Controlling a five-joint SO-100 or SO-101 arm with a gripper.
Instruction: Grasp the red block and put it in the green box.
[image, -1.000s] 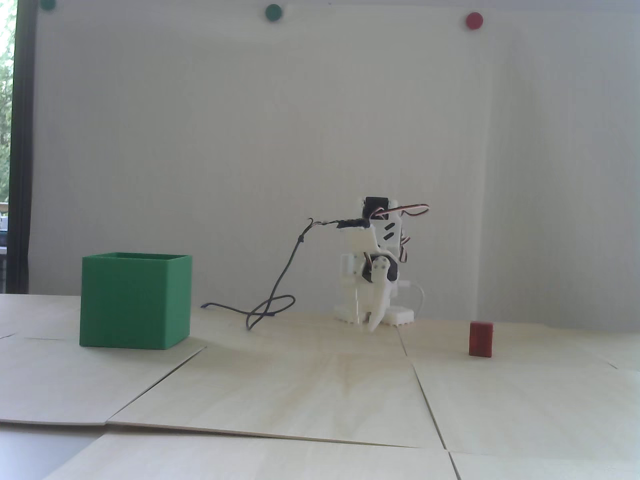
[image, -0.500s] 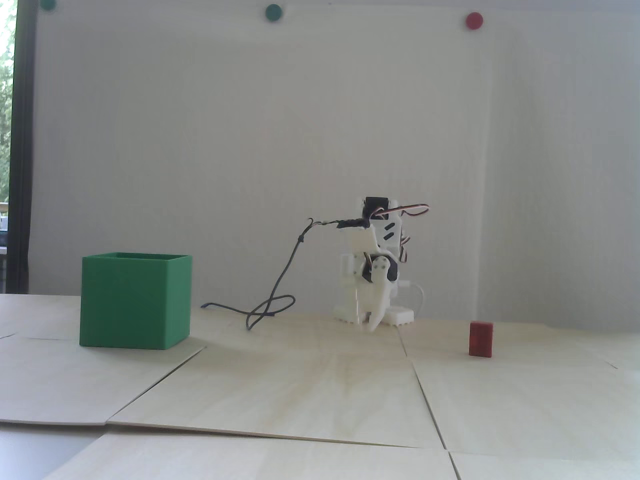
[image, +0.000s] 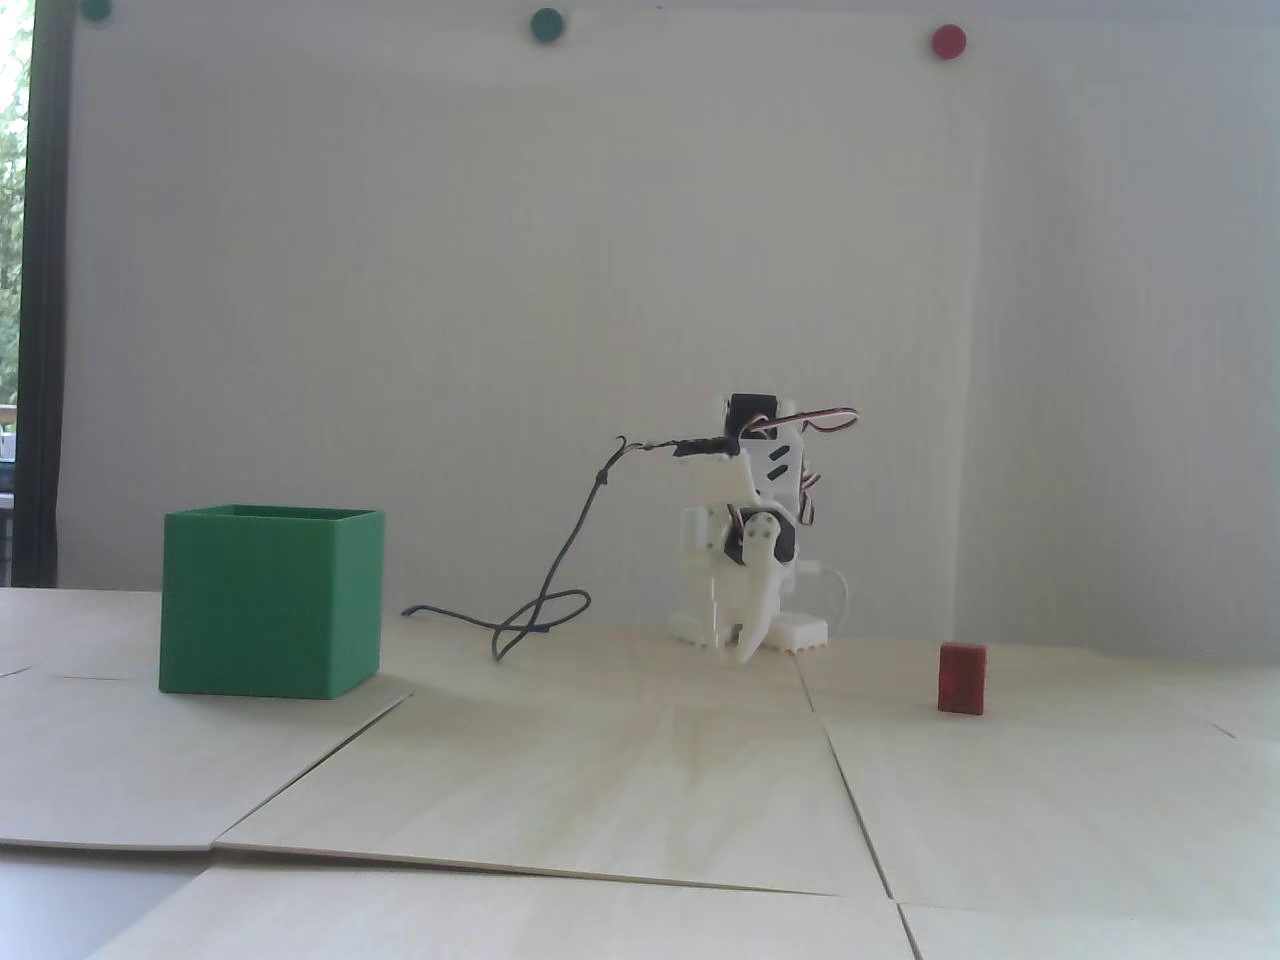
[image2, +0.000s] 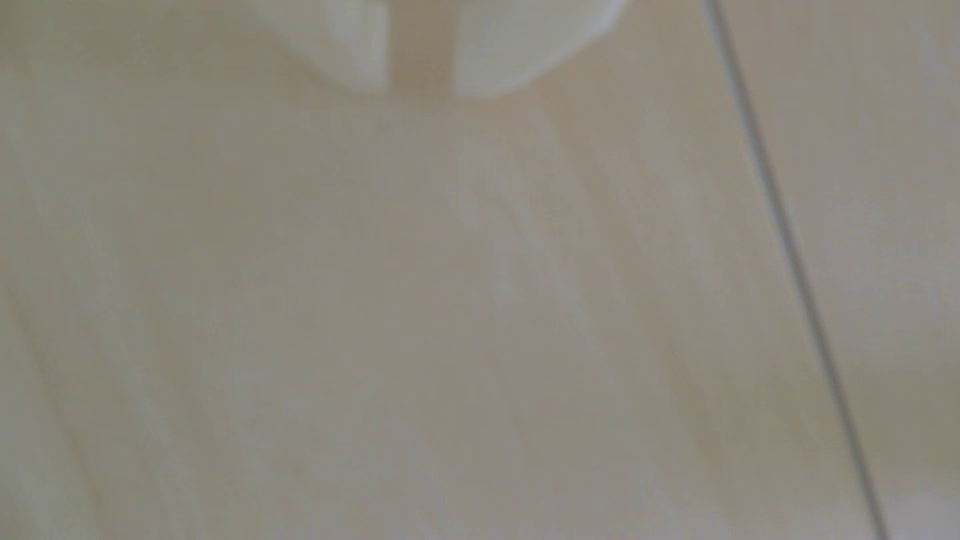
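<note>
Red block (image: 962, 678) small upright rectangular, green box (image: 270, 600) matte cube

Lab-like test setup: plywood tabletop (image: 640, 760), bare white wall (image: 500, 300), marker dots (image: 547, 25)

1. Wrist view blurred throughout; only two white fingertips (image2: 358, 46) cut off by the top edge, over pale wood.
2. Inside of the green box (image: 270, 600) hidden by its own walls in the fixed view.
3. Gripper (image: 745, 645) too small there to judge the jaws.

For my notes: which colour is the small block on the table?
Dark red, best seen in the fixed view.
</note>
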